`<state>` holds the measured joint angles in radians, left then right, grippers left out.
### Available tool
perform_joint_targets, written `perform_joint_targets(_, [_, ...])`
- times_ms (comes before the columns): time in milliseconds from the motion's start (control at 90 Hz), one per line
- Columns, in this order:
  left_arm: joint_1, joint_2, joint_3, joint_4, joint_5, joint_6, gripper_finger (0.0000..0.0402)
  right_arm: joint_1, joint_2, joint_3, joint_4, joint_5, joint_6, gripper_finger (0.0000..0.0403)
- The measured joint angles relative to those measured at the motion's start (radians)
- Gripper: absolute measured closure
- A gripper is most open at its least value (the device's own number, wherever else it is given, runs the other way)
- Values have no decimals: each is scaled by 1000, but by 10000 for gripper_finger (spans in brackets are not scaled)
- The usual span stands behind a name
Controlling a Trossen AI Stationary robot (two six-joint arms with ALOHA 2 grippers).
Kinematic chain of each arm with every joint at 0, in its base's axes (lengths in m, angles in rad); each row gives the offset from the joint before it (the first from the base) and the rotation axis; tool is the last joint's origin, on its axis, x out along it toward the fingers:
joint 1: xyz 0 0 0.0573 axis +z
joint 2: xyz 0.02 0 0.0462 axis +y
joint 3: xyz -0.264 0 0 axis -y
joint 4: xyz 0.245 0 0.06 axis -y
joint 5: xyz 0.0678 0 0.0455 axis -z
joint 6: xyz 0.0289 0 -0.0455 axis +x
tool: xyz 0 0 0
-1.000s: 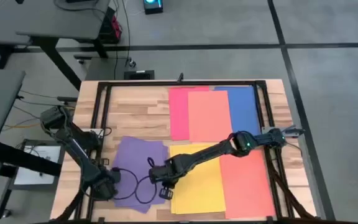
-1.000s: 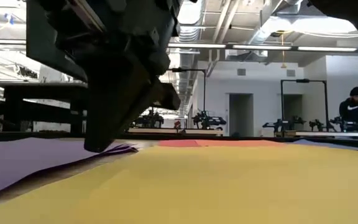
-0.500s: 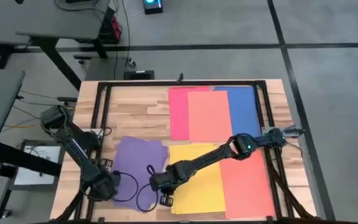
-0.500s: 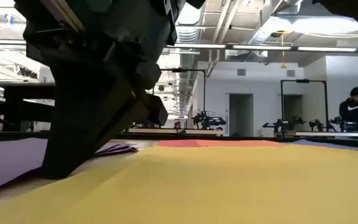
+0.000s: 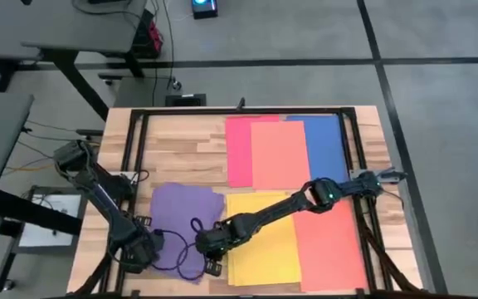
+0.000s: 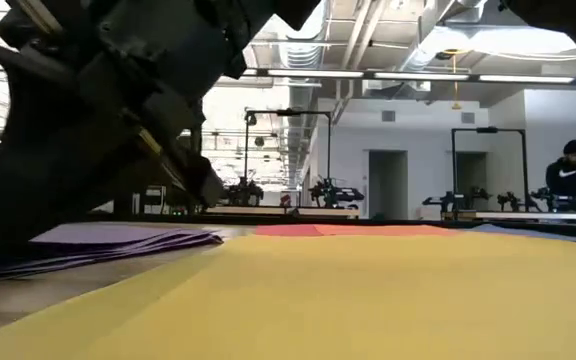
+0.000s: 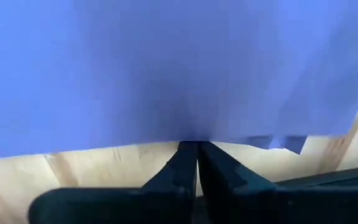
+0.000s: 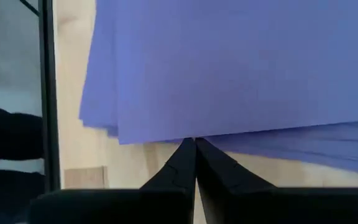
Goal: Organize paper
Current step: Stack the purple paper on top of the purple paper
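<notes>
The purple paper [image 5: 182,218] lies as a slightly fanned stack on the near left part of the surface [image 5: 181,145], just beside the yellow sheets [image 5: 265,245]. Red [image 5: 239,149], orange [image 5: 279,154] and blue sheets [image 5: 326,145] are laid at the far side, and another orange-red pile [image 5: 329,245] sits at the near right.

The left hand [image 5: 142,249] is placed at the stack's near left corner; its fingers [image 7: 185,165] are pressed together at the paper's edge, and it cannot be told whether a sheet is pinched between them. The right hand [image 5: 208,247] is set at the stack's near right edge, fingers [image 8: 191,163] likewise closed against the paper, with no sheet seen to be gripped.

The step appears to be squaring the purple stack. It is best done with both hands kept low on the surface and pushed inward evenly, so that the protruding sheets are nudged flush rather than buckled. Thin paper is likely to curl or slide over a fingertip if pressed too fast.
</notes>
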<state>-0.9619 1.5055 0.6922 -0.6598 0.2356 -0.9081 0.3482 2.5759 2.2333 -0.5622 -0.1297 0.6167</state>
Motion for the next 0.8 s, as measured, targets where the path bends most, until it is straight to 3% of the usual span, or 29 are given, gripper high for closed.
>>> perform_joint_targets(344, [0,-33,-2,-30,4,-16,401,21,-3,1,10,-96,19,403])
perform_joint_targets(533, [0,-50,-2,-68,-37,-61,402,33,-3,-9,-19,-37,32,403])
perform_joint_targets(689, [24,-51,-1,-211,-102,-147,401,28,-4,-31,-80,-4,68,403])
perform_joint_targets(800, [56,-51,-3,-331,-76,-112,401,27,-6,-38,-82,-1,64,403])
